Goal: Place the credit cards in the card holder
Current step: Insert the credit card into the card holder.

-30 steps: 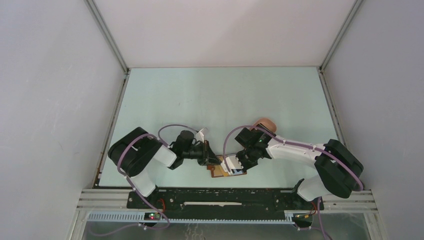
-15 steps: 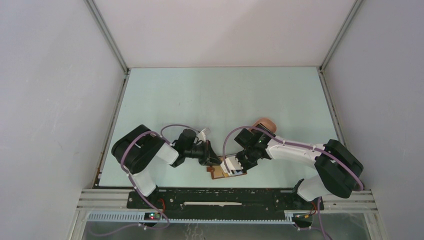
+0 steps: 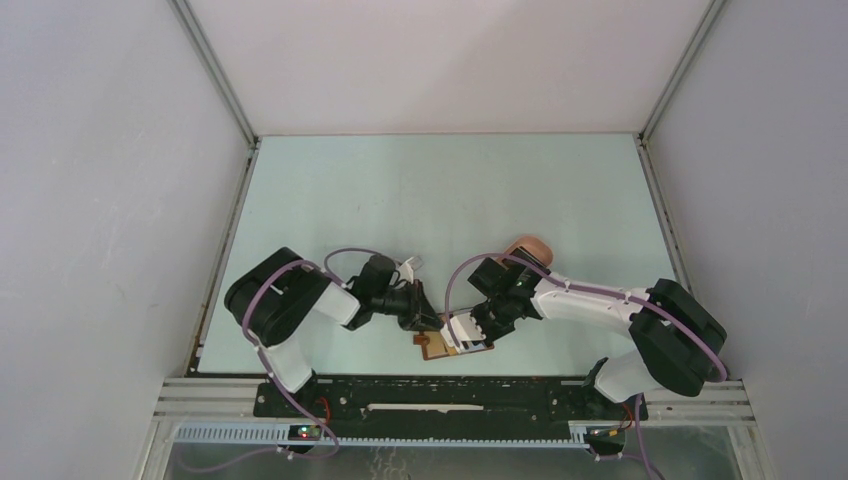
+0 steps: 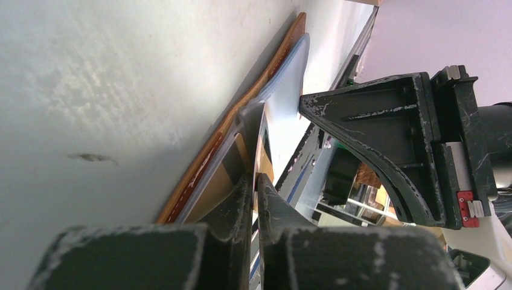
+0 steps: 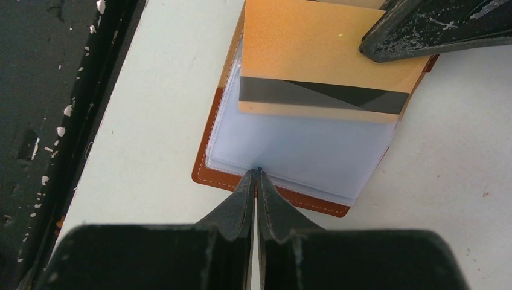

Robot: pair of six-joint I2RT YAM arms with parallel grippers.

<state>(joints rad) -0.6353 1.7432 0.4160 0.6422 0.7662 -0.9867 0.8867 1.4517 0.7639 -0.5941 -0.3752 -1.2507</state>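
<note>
Card holder (image 5: 302, 154) half under yellow-orange card (image 5: 320, 60), far edge cropped

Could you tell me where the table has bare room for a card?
Bare: the far table from the back wall to the arms, and the strip between tray and right wall. Crowded: near centre, where left gripper and right gripper meet over holder and card.

A pale green surface (image 3: 440, 190) fills the middle of the top view, with plain white walls (image 3: 100, 200) on its left, right and far sides. A small pink oval tray (image 3: 532, 246), only partly visible, sits on it right of centre. A black rail (image 3: 520, 392) runs along the bottom edge, with a slotted grey cable duct (image 3: 400, 436) below it. The left wrist view shows a small dark mark (image 4: 90, 157) on the surface.
</note>
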